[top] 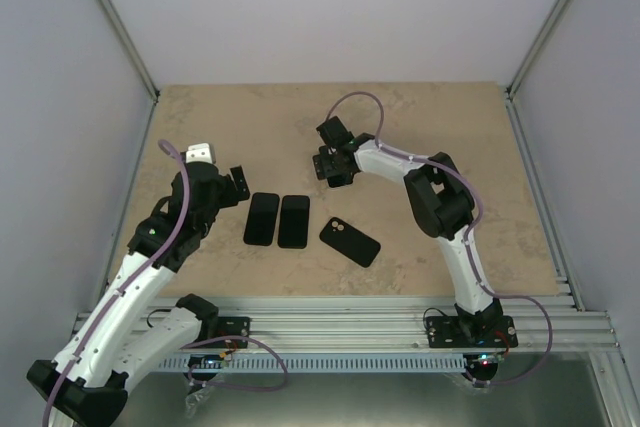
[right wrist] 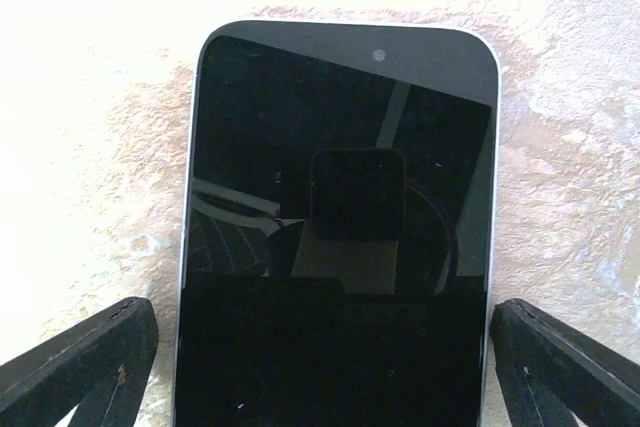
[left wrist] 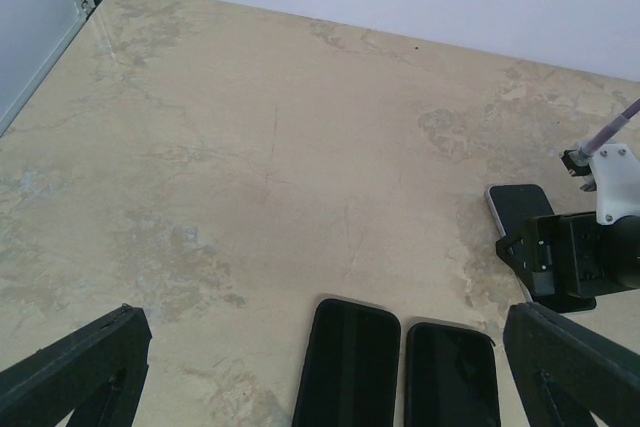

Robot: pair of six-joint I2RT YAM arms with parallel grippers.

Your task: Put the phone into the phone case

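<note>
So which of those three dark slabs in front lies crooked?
The rightmost slab, showing a camera bump; its two neighbours lie straight, side by side.

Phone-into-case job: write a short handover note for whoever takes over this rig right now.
Left gripper: open, empty, just left of two dark slabs lying side by side.
Right gripper: open, one finger on either side of the phone, not closed on it.
Phone: flat on the table, screen up.
A dark piece with a camera cutout lies right of the slabs, probably the case; I cannot tell for sure.
Done: nothing, the phone is not gripped and not in a case.
Left: grip the phone, carry it to the case, press it in.
</note>
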